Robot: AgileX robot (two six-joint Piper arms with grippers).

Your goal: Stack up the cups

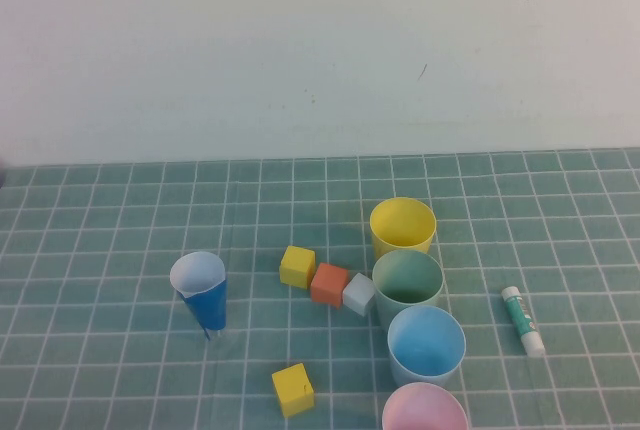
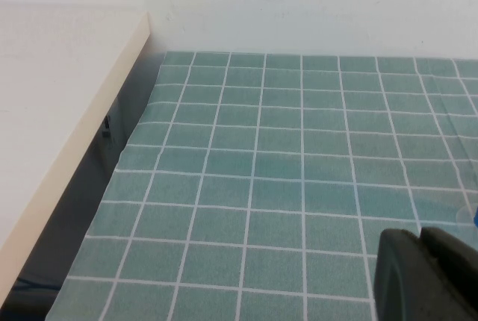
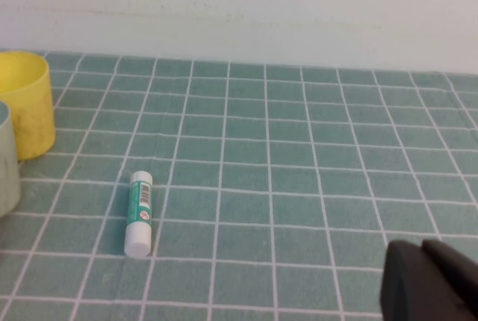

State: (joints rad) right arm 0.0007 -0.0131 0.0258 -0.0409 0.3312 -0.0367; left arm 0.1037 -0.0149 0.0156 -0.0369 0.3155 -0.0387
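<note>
With both grippers closed and empty, the right gripper [image 3: 437, 280] sits nearer than the left gripper [image 2: 426, 276] to the cups, a touching row running from the yellow cup [image 1: 402, 227] through the green cup [image 1: 407, 288] and blue cup [image 1: 426, 345] to the pink cup [image 1: 424, 410], just left of the glue stick [image 1: 523, 319].

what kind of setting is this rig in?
Likely a lab tabletop test bench: green grid mat against a bare white wall, staged props such as pastel cups, colored cubes and a glue stick. Left gripper and right gripper sit shut, parked.
</note>
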